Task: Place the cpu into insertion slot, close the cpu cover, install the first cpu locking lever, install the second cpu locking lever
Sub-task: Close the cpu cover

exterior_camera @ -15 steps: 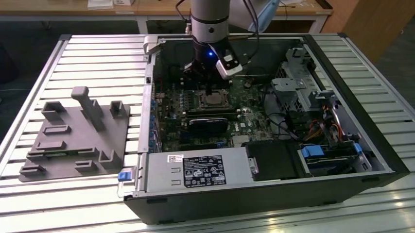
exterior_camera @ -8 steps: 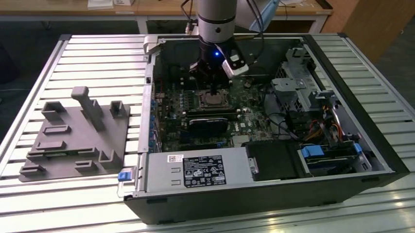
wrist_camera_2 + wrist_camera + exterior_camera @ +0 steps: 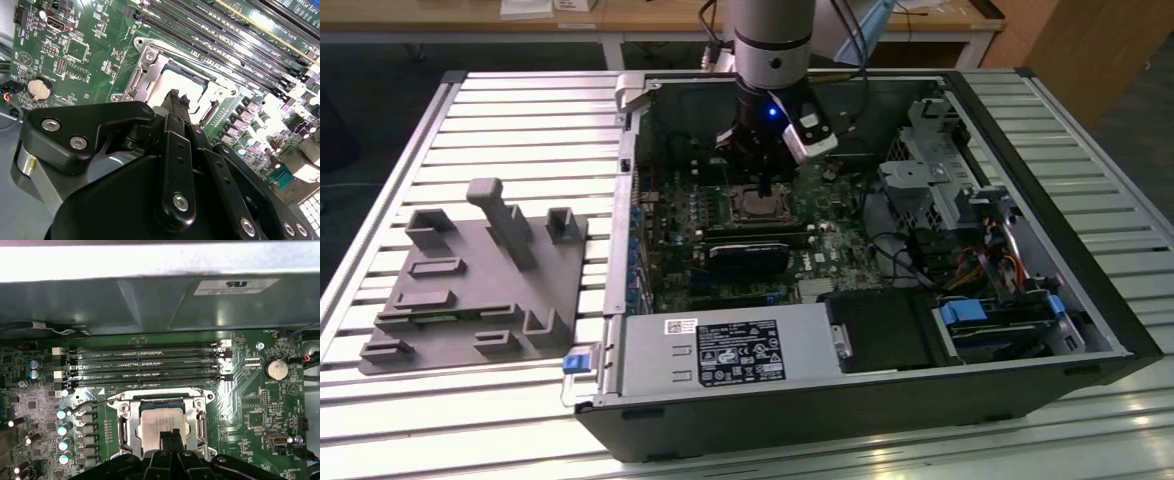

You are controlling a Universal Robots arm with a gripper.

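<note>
Claw [image 3: 170, 434] hung clenched just over pale silvery-tan flat square cpu [image 3: 155, 420] (framed by lowered thin silver metal cpu cover [image 3: 129, 425]).

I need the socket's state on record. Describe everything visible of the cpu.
The cpu is a flat square chip with a pale silvery-tan metal top. It lies flat in the insertion slot on the green board. The silver cpu cover frames its edges. The gripper hangs over one edge and hides part of it; whether they touch cannot be told.
</note>
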